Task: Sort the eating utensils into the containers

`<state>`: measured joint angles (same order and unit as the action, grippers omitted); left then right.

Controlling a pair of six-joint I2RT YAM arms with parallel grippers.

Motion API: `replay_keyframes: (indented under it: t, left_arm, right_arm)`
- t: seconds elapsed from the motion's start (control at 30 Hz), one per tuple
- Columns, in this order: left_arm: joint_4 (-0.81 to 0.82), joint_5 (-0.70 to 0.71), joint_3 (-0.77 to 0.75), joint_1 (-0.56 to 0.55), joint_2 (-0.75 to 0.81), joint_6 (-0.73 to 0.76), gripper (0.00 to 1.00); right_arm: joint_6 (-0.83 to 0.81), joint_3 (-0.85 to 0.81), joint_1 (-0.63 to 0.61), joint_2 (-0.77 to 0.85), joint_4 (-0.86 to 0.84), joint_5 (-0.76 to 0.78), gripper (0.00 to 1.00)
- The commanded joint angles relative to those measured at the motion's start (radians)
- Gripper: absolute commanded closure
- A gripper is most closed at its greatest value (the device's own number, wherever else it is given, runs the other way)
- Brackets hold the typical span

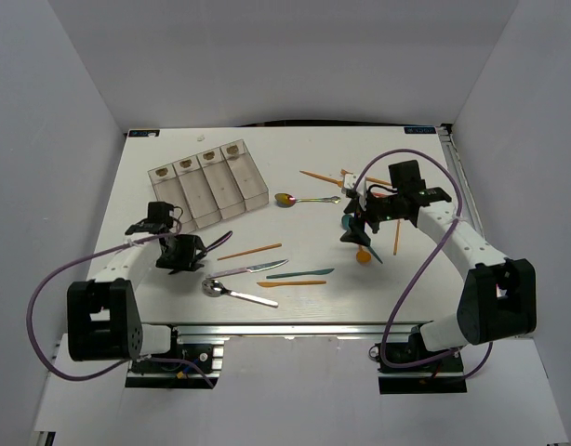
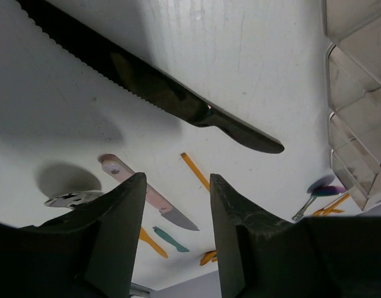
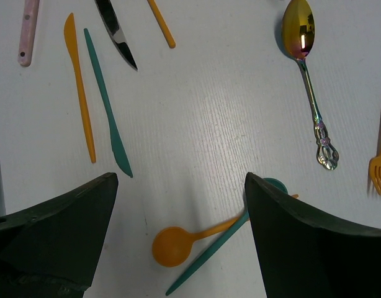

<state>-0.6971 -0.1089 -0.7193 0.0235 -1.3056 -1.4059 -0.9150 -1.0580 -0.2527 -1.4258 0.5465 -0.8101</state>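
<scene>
Black serrated knife (image 2: 159,93) is raised off the white table (image 1: 341,297), its long axis slanting near-left to far-right, just ahead of the left hand (image 2: 178,180), whose fingers are parted and grasp nothing. The right hand (image 3: 181,180) is spread wide above an orange spoon (image 3: 172,245).

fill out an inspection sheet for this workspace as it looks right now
surface: white table, no spills seen
job's things: four joined clear-plastic bins, no utensils seen inside; a black serrated knife raised off the table; loose on the table are an iridescent metal spoon, orange plastic spoon, teal plastic knife, silver spoon and more
clutter: small white scrap at the far-left edge
grippers: left gripper jaws apart, nothing between them, black serrated knife just beyond; right gripper wide open over the orange plastic spoon
cables: purple cable loops from each arm
surroundings: white enclosure walls
</scene>
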Motion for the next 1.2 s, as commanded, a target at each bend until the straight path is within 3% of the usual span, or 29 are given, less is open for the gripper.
replay_keyframes:
  t: [0.0, 0.17, 0.4, 0.87, 1.17]
  left_arm:
    - [-0.033, 0.005, -0.071, 0.0, -0.035, -0.076, 0.44]
    - [-0.033, 0.015, -0.129, -0.005, -0.157, -0.11, 0.36]
    - [-0.028, -0.012, -0.196, -0.04, -0.293, -0.151, 0.35]
    - [-0.028, 0.066, -0.183, -0.066, -0.337, -0.294, 0.42]
    - [-0.027, 0.092, -0.19, -0.066, -0.357, -0.337, 0.36]
  right_arm:
    - [0.016, 0.013, 0.0, 0.011, -0.028, 0.0, 0.11]
    - [0.021, 0.015, 0.001, 0.007, -0.034, 0.008, 0.11]
    - [0.022, 0.023, 0.001, -0.005, -0.039, 0.023, 0.11]
    - [0.016, 0.016, 0.006, -0.016, -0.034, 0.029, 0.11]
    - [0.011, 0.018, 0.009, -0.019, -0.025, 0.025, 0.11]
